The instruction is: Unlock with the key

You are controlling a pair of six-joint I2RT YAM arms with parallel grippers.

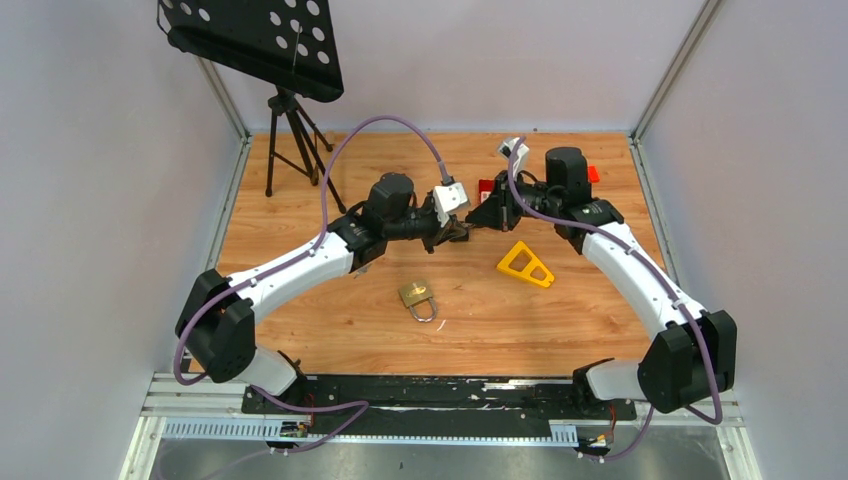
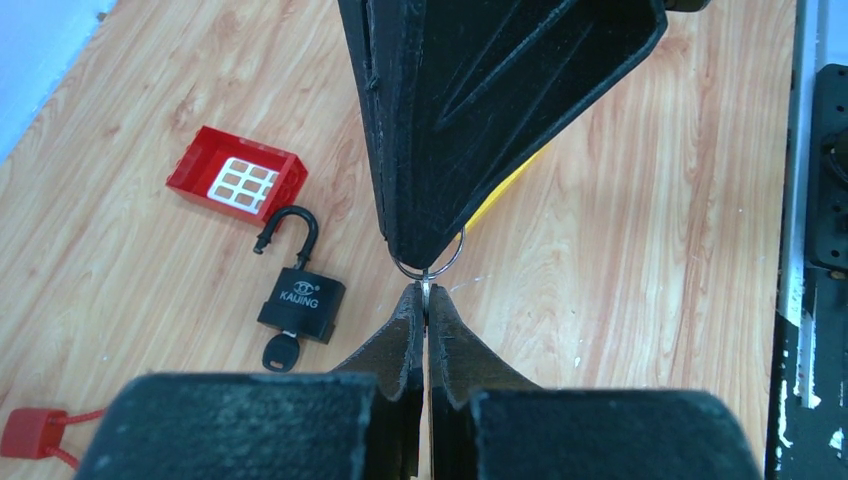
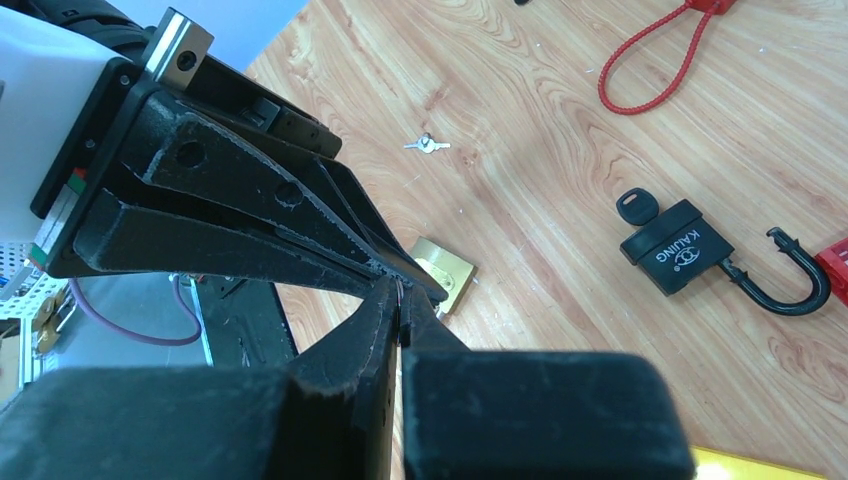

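Key (image 2: 280,352) in black padlock (image 2: 300,300); white grid (image 2: 243,184) inside red tray (image 2: 193,163).

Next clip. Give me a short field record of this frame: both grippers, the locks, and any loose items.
left gripper: shut on key ring
right gripper: shut on the same key ring, tip to tip with the left
key on ring: hidden
brass padlock: lying flat, shackle looks closed, apart from both grippers
black padlock: shackle open, key in its base
loose key: lying apart from both locks
other: yellow triangle, red box, red cable loop
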